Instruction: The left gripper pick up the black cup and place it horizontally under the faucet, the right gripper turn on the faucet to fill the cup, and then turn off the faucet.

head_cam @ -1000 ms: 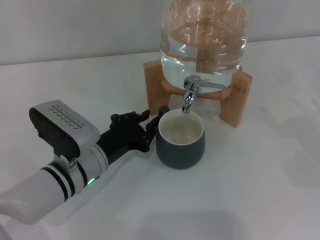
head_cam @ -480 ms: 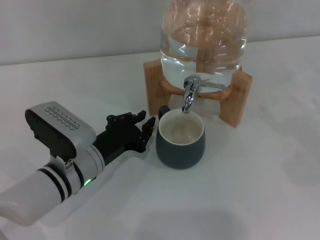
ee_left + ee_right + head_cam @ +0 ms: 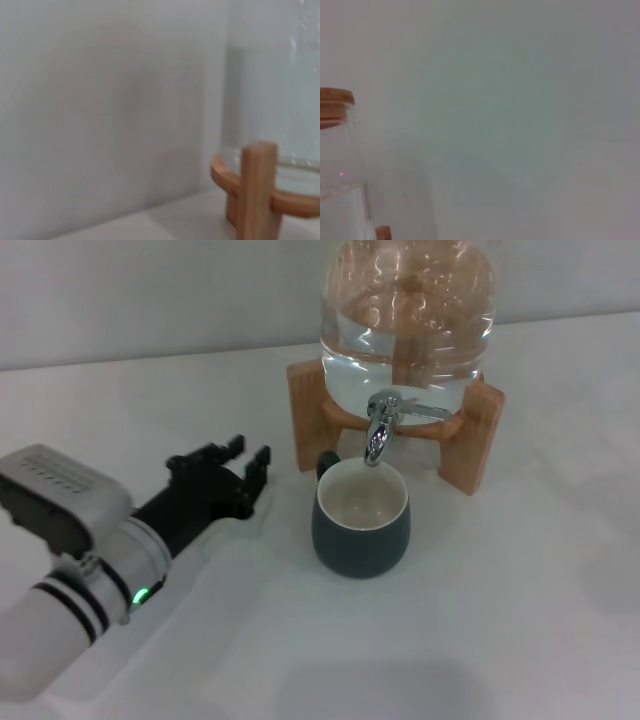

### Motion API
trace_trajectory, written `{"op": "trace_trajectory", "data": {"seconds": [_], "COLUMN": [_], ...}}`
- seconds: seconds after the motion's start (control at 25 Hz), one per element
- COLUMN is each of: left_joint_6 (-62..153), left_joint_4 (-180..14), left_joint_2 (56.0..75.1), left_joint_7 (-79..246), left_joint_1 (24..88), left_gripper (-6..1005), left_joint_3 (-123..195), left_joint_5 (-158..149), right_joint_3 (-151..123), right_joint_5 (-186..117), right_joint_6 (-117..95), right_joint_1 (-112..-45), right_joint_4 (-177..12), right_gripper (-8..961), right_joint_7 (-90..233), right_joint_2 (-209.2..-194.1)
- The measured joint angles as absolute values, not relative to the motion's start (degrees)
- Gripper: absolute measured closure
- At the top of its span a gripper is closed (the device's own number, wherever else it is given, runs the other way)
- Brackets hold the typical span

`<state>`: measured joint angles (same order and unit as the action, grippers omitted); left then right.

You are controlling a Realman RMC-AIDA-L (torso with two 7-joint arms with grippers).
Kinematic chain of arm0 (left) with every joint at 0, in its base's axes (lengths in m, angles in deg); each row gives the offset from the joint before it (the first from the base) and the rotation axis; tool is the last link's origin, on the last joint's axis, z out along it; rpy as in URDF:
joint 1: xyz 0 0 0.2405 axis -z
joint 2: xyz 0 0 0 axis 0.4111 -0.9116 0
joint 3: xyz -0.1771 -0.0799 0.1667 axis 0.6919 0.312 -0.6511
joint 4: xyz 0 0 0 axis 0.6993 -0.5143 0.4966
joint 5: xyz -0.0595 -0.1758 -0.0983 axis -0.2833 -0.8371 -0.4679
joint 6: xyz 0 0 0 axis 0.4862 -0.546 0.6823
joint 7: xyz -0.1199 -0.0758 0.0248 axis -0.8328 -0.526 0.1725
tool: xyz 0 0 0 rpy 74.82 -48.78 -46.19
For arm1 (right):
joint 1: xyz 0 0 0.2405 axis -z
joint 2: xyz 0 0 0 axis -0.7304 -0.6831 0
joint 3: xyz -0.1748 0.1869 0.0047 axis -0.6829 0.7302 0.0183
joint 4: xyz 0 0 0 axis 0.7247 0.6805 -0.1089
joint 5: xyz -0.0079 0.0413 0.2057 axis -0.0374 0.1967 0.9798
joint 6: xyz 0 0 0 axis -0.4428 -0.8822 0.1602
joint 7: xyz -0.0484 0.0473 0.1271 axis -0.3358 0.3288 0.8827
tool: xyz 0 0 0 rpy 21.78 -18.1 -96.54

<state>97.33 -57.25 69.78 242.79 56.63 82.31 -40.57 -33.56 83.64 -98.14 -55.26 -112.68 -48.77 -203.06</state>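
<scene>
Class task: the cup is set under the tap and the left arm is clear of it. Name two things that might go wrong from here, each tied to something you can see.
1. The faucet spout hangs over the back rim of the black cup, not its middle, so water may splash or run outside.
2. The left gripper sits open, low on the table beside the cup, where it might knock it.

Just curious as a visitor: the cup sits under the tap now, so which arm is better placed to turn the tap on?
By position alone, the left gripper, open beside the black cup, is nearer the faucet. The right gripper is out of the head view, though its wrist view shows the glass jar, so it cannot be judged.
</scene>
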Motion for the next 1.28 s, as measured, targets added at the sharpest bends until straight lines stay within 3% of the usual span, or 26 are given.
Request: {"op": "trace_trajectory", "data": {"seconds": [0.36,0.56,0.92,1.28], "left_joint_6": [102.6,106.4,106.3,105.3], "left_joint_4": [-53.7,-52.5,-45.3,-45.1], "left_joint_2": [68.17,68.10,68.69,69.54], "left_joint_7": [242.8,242.6,242.3,241.1], "left_joint_1": [52.7,49.5,41.1,38.8], "left_gripper": [604,455,454,454], "left_joint_3": [87.1,94.3,109.8,116.0], "left_joint_5": [-38.8,-34.6,-24.6,-22.1], "right_joint_3": [-33.1,-33.1,-33.8,-34.1], "right_joint_5": [83.3,81.2,75.7,72.1], "right_joint_6": [-96.0,-94.8,-99.4,-112.7], "right_joint_1": [-54.6,-54.4,-53.8,-54.1], "right_joint_4": [-112.5,-111.9,-112.5,-112.6], "right_gripper": [99,99,99,99], "right_joint_7": [-48.7,-48.4,-47.3,-47.3], "right_joint_2": [-202.81,-202.51,-202.25,-203.66]}}
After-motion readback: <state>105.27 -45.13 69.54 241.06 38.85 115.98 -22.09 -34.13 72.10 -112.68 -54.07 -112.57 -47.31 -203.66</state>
